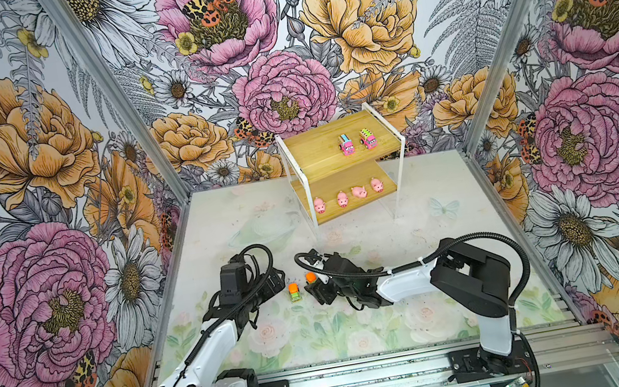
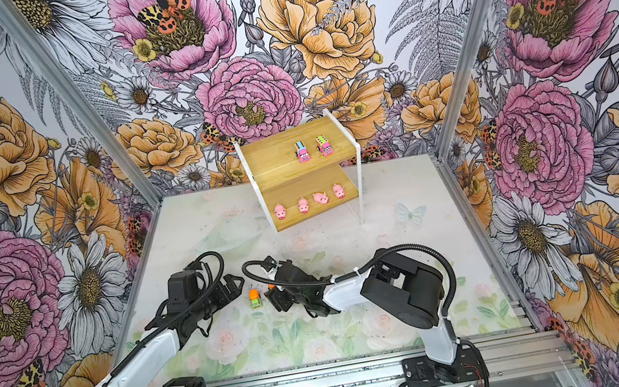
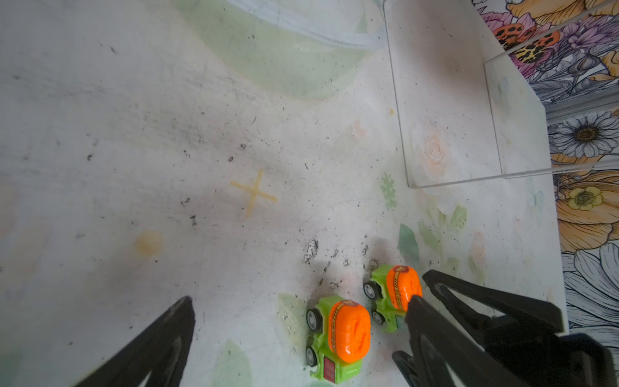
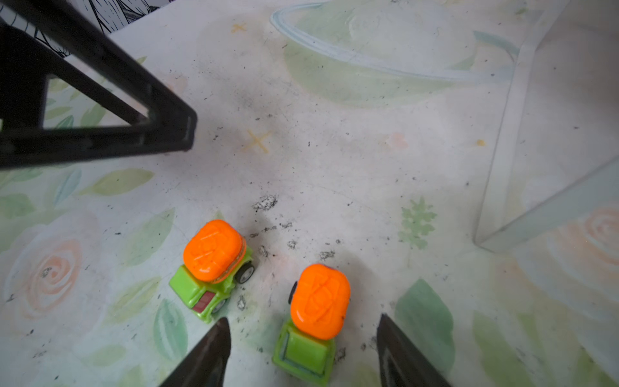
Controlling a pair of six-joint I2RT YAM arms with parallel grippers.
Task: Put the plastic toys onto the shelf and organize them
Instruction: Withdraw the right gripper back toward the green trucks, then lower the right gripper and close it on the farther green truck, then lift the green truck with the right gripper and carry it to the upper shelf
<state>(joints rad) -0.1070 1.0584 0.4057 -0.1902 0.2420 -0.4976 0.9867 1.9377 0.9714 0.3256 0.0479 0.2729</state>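
Note:
The shelf [image 1: 341, 164] stands at the back of the table in both top views. Two pink trucks [image 1: 346, 144] sit on its upper board and several pink pigs [image 1: 342, 199] on its lower board. Two green trucks with orange tops stand on the mat. My right gripper [image 4: 303, 330] is open and straddles one truck [image 4: 318, 301], with a gap on each side. The other truck [image 3: 338, 335] stands apart, just ahead of my open left gripper [image 3: 301, 301]. In a top view both grippers [image 1: 271, 280] [image 1: 316, 286] face each other across the trucks.
Flower-printed walls [image 1: 42, 161] close in the left, back and right. A metal rail [image 1: 370, 378] with both arm bases runs along the front. A pale translucent panel [image 4: 536, 167] stands on the mat beyond the trucks. A yellow cross [image 3: 254, 194] marks the mat.

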